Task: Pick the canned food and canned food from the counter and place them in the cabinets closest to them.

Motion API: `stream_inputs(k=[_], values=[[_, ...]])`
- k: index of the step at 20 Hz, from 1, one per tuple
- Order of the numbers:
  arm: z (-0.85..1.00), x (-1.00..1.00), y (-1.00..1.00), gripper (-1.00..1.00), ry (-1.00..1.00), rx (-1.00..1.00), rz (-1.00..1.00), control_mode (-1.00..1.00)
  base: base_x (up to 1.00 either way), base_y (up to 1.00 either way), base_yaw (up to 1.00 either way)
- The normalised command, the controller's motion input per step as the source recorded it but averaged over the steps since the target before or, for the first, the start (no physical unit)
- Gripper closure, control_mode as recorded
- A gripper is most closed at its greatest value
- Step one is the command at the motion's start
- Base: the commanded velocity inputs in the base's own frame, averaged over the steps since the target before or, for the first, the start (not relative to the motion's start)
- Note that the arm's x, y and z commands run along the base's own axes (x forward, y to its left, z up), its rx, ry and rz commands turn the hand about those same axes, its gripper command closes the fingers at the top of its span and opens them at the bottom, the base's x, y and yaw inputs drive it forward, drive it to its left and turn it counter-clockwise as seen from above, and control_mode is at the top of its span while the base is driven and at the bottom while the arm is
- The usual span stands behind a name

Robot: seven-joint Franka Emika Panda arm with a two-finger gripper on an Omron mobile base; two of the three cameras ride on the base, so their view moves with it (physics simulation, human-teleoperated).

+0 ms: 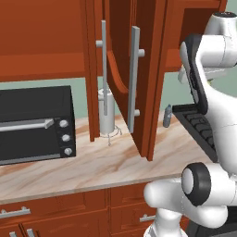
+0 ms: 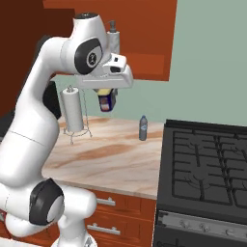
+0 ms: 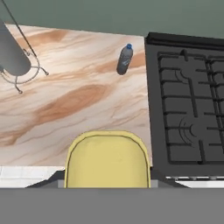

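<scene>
While the gripper [image 2: 107, 99] hangs high above the desk [image 2: 111, 159], its jaws are closed on the blue, yellow-labelled can [image 2: 107, 101], long axis roughly vertical, its yellow face toward the hand camera. Below stand a paper-towel holder [image 2: 73, 112] and a small bottle [image 2: 143, 128]; the stove [image 2: 207, 169] adjoins the desk on the right. An open cabinet door [image 1: 139, 78] projects over the desk left of the arm, with the small bottle between holder and stove.

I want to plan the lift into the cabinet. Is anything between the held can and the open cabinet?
Nothing visible blocks it. The pincer holds the can above the counter; the cabinet door stands open. The towel holder and bottle stand lower.
</scene>
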Motion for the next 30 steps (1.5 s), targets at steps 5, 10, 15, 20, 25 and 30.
stream_inputs(k=[5, 10, 15, 20, 25, 30], values=[[0.39, -0.19, -0.14, 1.00, -0.28, 0.13, 0.00, -1.00, 0.00, 0.00, 0.00], [0.27, -0.16, -0.11, 1.00, -0.25, 0.10, 0.00, -1.00, 0.00, 0.00, 0.00], [0.04, -0.02, 0.02, 1.00, -0.08, 0.00, 0.00, -1.00, 0.00, 0.00, 0.00], [0.21, 0.00, 0.27, 1.00, -0.10, -0.01, 0.00, -1.00, 0.00, 0.00, 0.00], [0.29, 0.01, 0.21, 1.00, -0.07, 0.00, -0.01, -1.00, 0.00, 0.00, 0.00], [0.04, 0.00, 0.01, 1.00, -0.02, 0.00, 0.00, -1.00, 0.00, 0.00, 0.00]])
